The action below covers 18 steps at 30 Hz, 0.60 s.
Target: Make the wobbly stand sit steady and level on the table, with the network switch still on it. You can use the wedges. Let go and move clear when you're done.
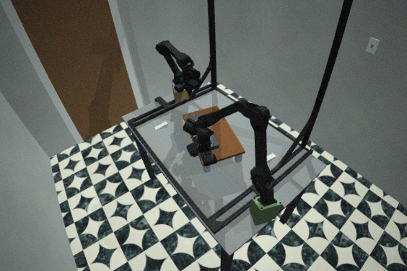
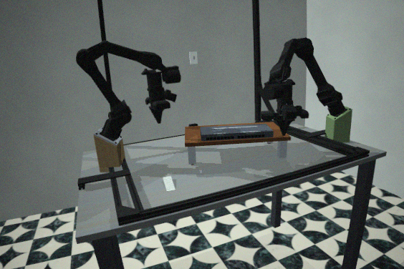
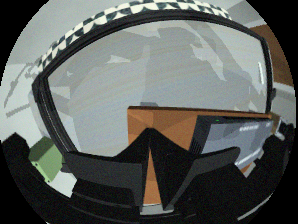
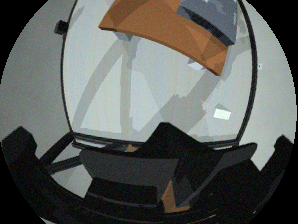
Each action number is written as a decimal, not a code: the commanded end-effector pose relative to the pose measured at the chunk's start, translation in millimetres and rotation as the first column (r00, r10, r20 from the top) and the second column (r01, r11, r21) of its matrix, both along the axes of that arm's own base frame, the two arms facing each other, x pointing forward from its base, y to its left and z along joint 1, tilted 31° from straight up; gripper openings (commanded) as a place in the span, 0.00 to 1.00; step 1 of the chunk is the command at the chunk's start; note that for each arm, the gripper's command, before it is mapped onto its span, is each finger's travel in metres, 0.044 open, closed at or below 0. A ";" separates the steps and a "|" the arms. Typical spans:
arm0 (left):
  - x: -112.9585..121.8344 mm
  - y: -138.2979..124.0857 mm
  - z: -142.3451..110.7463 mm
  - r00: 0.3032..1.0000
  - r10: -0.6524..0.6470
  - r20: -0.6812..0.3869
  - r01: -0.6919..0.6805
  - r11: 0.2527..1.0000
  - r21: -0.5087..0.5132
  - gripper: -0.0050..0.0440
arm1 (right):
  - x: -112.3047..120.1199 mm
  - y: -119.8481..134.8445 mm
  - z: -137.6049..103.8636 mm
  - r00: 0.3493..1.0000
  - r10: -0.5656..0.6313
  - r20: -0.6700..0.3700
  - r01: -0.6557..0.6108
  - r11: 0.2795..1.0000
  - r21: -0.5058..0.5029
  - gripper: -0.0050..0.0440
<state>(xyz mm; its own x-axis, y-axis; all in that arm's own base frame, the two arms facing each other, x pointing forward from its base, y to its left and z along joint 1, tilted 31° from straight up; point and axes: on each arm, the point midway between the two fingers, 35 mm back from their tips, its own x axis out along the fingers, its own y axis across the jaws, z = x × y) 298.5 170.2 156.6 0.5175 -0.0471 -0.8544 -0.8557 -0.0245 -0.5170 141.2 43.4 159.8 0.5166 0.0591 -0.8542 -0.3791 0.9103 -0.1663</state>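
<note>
The orange-brown stand (image 1: 225, 135) (image 2: 234, 140) sits on short legs near the middle of the glass table. The dark grey network switch (image 2: 236, 131) (image 1: 211, 138) lies on top of it. My left gripper (image 2: 284, 126) (image 1: 206, 158), on the arm with the green base, is shut and empty. Its tip is at the stand's end edge, right over the board's corner (image 3: 162, 129) in the left wrist view, with the switch (image 3: 233, 137) beside it. My right gripper (image 2: 158, 116), on the arm with the tan base, is shut and empty, high above the table and clear of the stand (image 4: 160, 12).
One white wedge (image 1: 161, 125) (image 2: 169, 183) lies flat on the glass near the tan base (image 2: 109, 152). Another wedge (image 1: 271, 157) lies past the stand's far side. A black frame rail (image 2: 238, 186) runs around the table, with upright poles at the back. The green base (image 1: 265, 210) stands at the middle of the table's short end.
</note>
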 end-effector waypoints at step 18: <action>-34.1 3.7 56.1 1.000 0.001 0.000 -0.001 1.000 0.000 0.10 | 0.0 0.0 0.0 1.000 0.000 0.000 0.000 1.000 0.000 0.10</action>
<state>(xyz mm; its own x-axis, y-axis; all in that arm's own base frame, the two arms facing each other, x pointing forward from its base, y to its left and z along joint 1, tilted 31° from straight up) 288.7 169.5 165.2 0.4975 -0.0594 -0.8654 -0.8675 -0.0308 -0.4965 141.2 43.4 159.8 0.5166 0.0591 -0.8542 -0.3791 0.9103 -0.1663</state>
